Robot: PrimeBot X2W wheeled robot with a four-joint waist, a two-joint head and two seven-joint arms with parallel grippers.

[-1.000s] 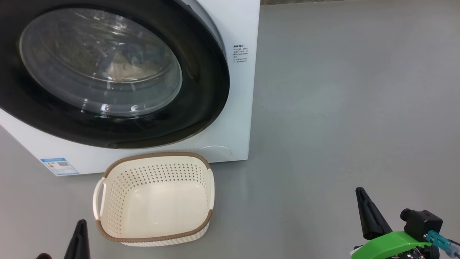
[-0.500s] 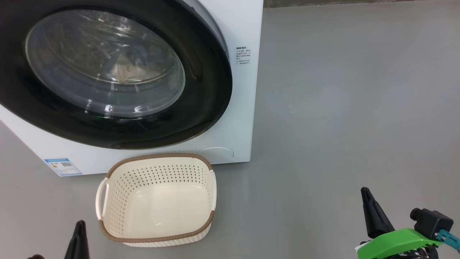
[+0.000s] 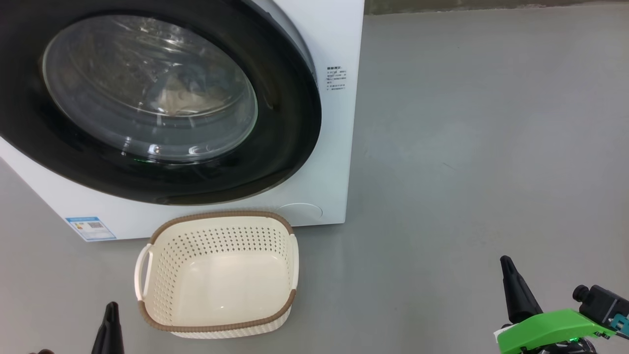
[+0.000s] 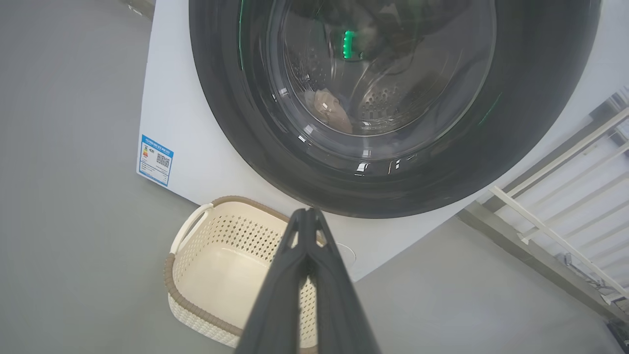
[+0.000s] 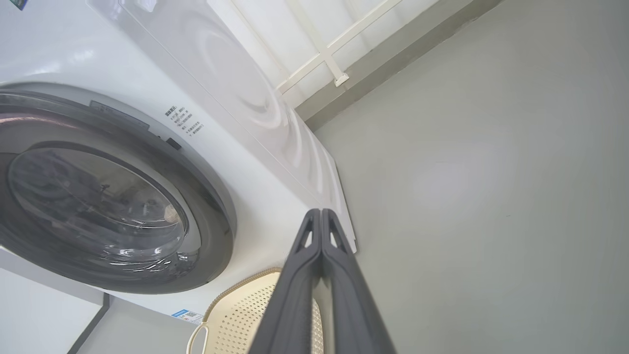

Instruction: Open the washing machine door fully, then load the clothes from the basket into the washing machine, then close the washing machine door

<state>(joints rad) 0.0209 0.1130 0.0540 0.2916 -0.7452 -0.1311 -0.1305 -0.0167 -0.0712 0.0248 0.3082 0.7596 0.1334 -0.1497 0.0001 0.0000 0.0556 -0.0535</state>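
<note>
The washing machine (image 3: pixel 339 147) stands at upper left, and the washing machine door (image 3: pixel 290 123) lies flat against its front. Through the glass the clothes (image 3: pixel 182 101) show as a pale heap in the drum, also visible in the left wrist view (image 4: pixel 329 108). The basket (image 3: pixel 216 215) sits on the floor before the machine, with nothing in it. My left gripper (image 3: pixel 111 307) is shut, low at the basket's near left. Its fingertips (image 4: pixel 307 212) point over the basket (image 4: pixel 221 231) at the door (image 4: pixel 236 123). My right gripper (image 3: pixel 506 260) is shut, far right of the basket, holding nothing (image 5: pixel 320 212).
Grey floor (image 3: pixel 467 147) stretches to the right of the machine. A blue label (image 3: pixel 91 228) sits at the machine's lower left corner. A white railing (image 4: pixel 555 231) and a wall base run behind the machine on its right side.
The head view has shifted a little, so machine and basket sit slightly further right. The right gripper shows a bit further right. Both grippers stay shut.
</note>
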